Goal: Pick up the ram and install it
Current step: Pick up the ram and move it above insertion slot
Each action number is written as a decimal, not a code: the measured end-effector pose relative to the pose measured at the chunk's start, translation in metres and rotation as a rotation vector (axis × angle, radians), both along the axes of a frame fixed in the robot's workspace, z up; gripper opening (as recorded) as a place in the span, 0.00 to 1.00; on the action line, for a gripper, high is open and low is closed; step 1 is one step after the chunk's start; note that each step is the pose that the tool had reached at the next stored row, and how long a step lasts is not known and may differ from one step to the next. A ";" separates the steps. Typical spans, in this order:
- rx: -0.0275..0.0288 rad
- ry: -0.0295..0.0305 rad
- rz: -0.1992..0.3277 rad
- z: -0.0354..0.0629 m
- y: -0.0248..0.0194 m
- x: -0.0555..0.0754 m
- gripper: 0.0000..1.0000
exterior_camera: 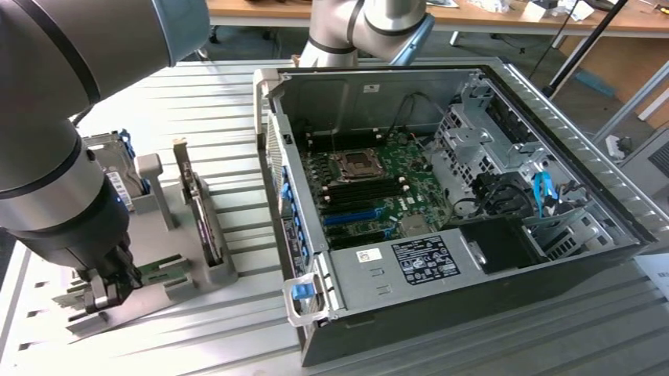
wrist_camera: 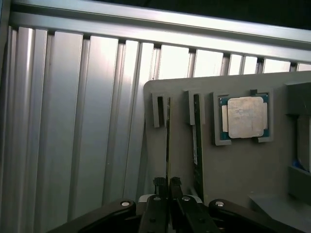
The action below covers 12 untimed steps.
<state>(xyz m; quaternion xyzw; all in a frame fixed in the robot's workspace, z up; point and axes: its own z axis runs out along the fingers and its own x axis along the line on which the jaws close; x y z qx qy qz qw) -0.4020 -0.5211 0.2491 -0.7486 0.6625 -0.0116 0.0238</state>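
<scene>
Green ram [wrist_camera: 168, 138] edge-on just above grey holder [wrist_camera: 243, 167] slot; tool [wrist_camera: 167, 183] clenched on its middle.

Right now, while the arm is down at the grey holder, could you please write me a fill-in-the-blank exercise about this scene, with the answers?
1. The end effector is shut on the edge of a ____ stick raised just above the grey holder.
2. Beside the second stick, a square silver ____ lies in a recess.
3. The computer case is ____, not closed, so the motherboard shows.
Missing words: ram; processor; open.
</scene>
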 end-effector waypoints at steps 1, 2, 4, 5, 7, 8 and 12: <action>0.0000 0.0000 0.000 0.0028 0.0000 0.000 0.15; 0.0000 0.0001 0.000 0.0059 0.0000 0.000 0.15; 0.0000 0.0000 0.000 0.0117 0.0000 0.000 0.15; 0.0000 0.0000 0.000 0.0133 0.0000 0.000 0.15; 0.0000 -0.0001 0.000 0.0183 0.0000 0.000 0.15; 0.0000 0.0000 0.000 0.0202 0.0000 0.000 0.15; 0.0000 0.0000 0.000 0.0268 0.0000 0.000 0.15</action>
